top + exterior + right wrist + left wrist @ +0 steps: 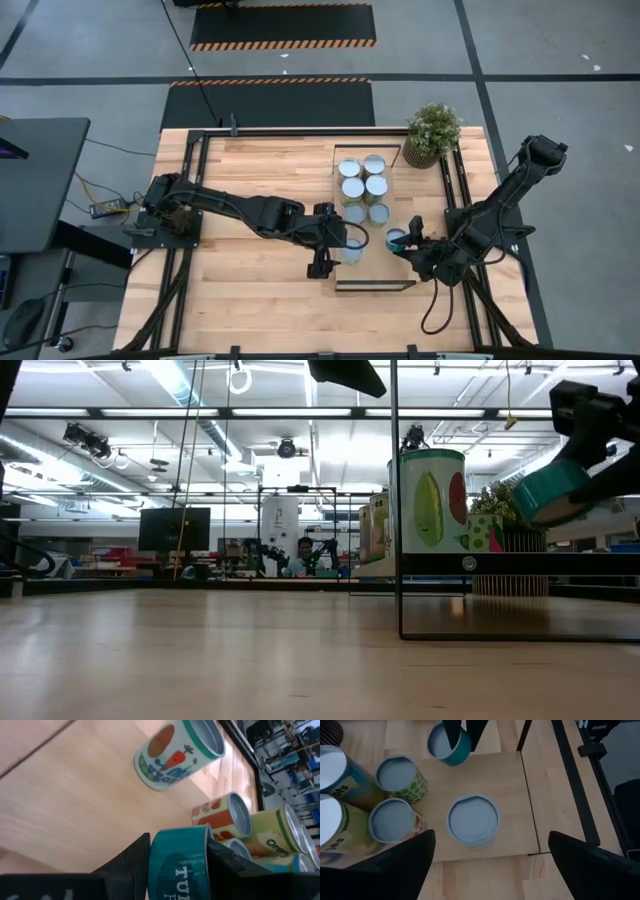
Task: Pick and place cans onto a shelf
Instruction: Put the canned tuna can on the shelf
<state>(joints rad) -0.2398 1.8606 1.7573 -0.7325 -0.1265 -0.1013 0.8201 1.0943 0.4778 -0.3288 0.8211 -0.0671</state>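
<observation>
Here, the right gripper (400, 240) pinches a teal can (396, 239) between its jaws and holds it lifted over the near end of the shelf (385, 275). In the right wrist view the can (179, 865) sits squarely between the two dark fingers, with other cans beyond it. In the low view it hangs tilted, clear above the board.

The left gripper (333, 250) hovers with its jaws spread wide over another can (352, 250) that stands upright on the shelf. In the left wrist view this can (473, 818) lies between and just ahead of the open fingers, untouched by them.

Further from both grippers, a cluster of cans (362, 185) stands in two rows on the shelf, touching or nearly so, and a potted plant (432, 132) sits on the bench (250, 290) past the shelf's far end.

Judging from this, the step in hand is setting down the teal can. To do it well, the right arm should level the can first, then lower it straight onto the bare board between the two grippers, keeping apart from the standing can and the left fingers, and open only once the base rests flat.
</observation>
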